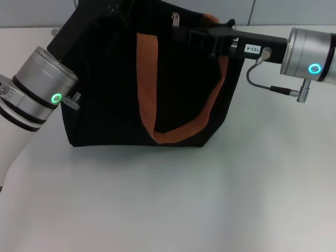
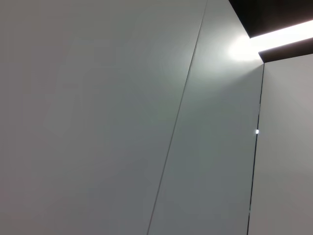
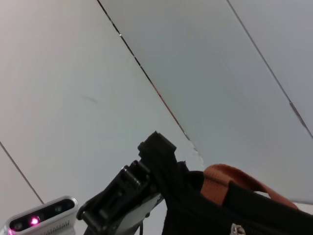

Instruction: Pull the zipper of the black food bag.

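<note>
The black food bag (image 1: pixel 110 94) stands upright on the white table, with an orange-brown handle strap (image 1: pixel 147 79) hanging down its front. The small silver zipper pull (image 1: pixel 175 20) stands up on the bag's top edge; it also shows in the right wrist view (image 3: pixel 238 229). My right gripper (image 1: pixel 182 35) reaches in from the right along the bag's top, its tip just below the pull. My left arm (image 1: pixel 42 86) comes in at the bag's left end. In the right wrist view my right gripper is clamped on the bag's top corner.
The white table (image 1: pixel 173 199) stretches in front of the bag. A grey cable (image 1: pixel 262 84) loops under my right wrist. The left wrist view shows only grey wall panels (image 2: pixel 122 122) and a ceiling light.
</note>
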`<state>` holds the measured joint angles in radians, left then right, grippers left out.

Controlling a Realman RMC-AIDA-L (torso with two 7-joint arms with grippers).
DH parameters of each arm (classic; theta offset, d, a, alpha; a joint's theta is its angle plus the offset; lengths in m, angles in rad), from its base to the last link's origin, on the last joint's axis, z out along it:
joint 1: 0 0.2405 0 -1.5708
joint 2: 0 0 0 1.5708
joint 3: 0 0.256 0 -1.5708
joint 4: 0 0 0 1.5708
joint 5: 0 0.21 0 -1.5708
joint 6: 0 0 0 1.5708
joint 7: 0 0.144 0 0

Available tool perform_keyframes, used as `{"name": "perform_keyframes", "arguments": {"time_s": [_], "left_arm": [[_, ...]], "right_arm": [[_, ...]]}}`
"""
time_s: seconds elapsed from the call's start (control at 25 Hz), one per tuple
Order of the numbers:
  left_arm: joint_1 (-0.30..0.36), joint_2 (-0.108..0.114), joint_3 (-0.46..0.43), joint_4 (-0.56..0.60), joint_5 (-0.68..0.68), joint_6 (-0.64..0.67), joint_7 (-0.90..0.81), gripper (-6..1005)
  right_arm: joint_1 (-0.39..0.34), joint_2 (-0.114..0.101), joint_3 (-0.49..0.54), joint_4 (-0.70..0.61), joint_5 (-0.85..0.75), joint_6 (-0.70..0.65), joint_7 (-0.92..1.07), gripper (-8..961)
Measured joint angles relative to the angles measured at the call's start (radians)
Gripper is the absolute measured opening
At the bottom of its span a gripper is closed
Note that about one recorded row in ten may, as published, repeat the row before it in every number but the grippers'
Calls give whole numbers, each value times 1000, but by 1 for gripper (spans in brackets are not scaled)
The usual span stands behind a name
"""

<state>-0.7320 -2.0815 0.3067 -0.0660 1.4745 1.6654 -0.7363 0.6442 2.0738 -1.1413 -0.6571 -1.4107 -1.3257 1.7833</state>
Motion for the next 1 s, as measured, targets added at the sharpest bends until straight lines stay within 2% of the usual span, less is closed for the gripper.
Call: {"name": "perform_keyframes", "arguments": {"time_s": [0.28, 0.76, 0.88, 1.0], "left_arm": [[34, 0, -11, 6, -4, 2, 0, 159], [55, 0, -15, 1, 1, 9, -2, 162], [56, 0, -11, 0, 2, 10, -6, 162], [51, 0, -9, -4, 2, 15, -7, 163]], "right_arm": [[-9, -7, 42, -14, -10, -53, 46, -5], [-16, 0, 67, -10, -14, -79, 40, -1], [-30, 4, 74, -8, -2, -84, -15, -1], [-57, 10, 69, 3, 56, -101, -154, 0]]}}
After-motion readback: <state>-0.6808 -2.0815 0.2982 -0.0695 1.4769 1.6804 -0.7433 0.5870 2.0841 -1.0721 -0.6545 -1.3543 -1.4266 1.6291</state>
